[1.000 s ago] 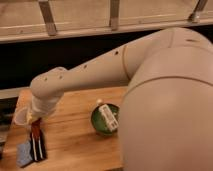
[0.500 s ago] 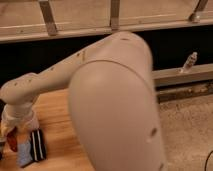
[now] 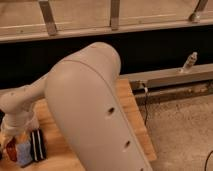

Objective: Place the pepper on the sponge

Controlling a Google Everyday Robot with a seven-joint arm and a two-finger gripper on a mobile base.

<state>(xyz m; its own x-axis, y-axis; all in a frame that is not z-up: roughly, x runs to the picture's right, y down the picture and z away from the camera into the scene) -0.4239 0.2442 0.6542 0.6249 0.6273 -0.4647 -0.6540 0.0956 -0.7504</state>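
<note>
Tool (image 3: 14, 144) low over sponge (image 3: 24, 154), beside black block (image 3: 38, 145).

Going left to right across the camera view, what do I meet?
From the left: pepper → sponge → black striped block → robot arm's large link → small bottle. The gripper sits at the far left, over the pepper and sponge, so it is left unranked.

Hiding most of the table (image 3: 132, 117) behind the arm (image 3: 95, 115). Crowding the gripper (image 3: 13, 141) into the near left corner, just above the sponge (image 3: 24, 154); blurring the pepper (image 3: 11, 149) to a red smudge beside it, leaving contact unresolved.
</note>
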